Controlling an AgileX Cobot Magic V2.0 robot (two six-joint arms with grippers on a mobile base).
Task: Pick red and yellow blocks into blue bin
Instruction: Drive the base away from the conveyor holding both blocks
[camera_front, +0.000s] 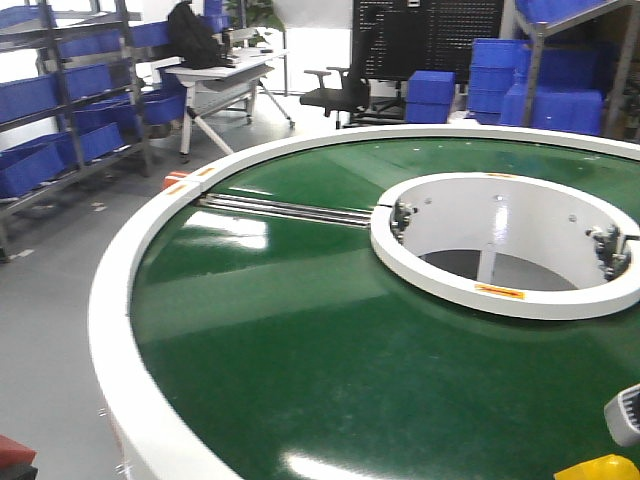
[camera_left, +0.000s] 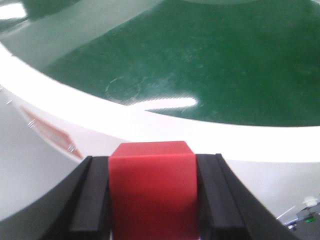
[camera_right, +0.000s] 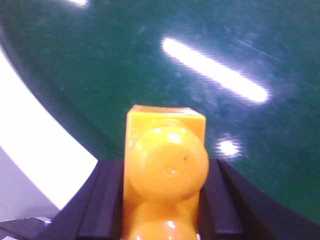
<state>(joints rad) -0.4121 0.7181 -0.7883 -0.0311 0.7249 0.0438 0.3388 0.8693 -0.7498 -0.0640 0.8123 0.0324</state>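
The left gripper (camera_left: 152, 200) has its two black fingers (camera_left: 92, 197) pressed flat against the sides of the one red cube (camera_left: 151, 185), which is smooth and matte. It is held above the white rim (camera_left: 150, 125) at the near edge of the glossy green surface (camera_left: 225, 60). The right gripper (camera_right: 165, 200) is likewise clamped, both its black fingers (camera_right: 107, 200) squeezing the single shiny yellow plastic brick (camera_right: 165, 125), which shows two round studs, above the green surface just right of the rim.

smooth grey floor (camera_front: 60, 330), faint sheen. left side: grey metal shelving rack (camera_front: 62, 110) loaded with blue plastic bins (camera_front: 30, 97). beyond it a white folding table (camera_front: 215, 72), black bag (camera_front: 195, 35) on top. black office chair (camera_front: 335, 92), black pegboard panel (camera_front: 425, 35), stacked blue plastic crates (camera_front: 495, 75) at back right.
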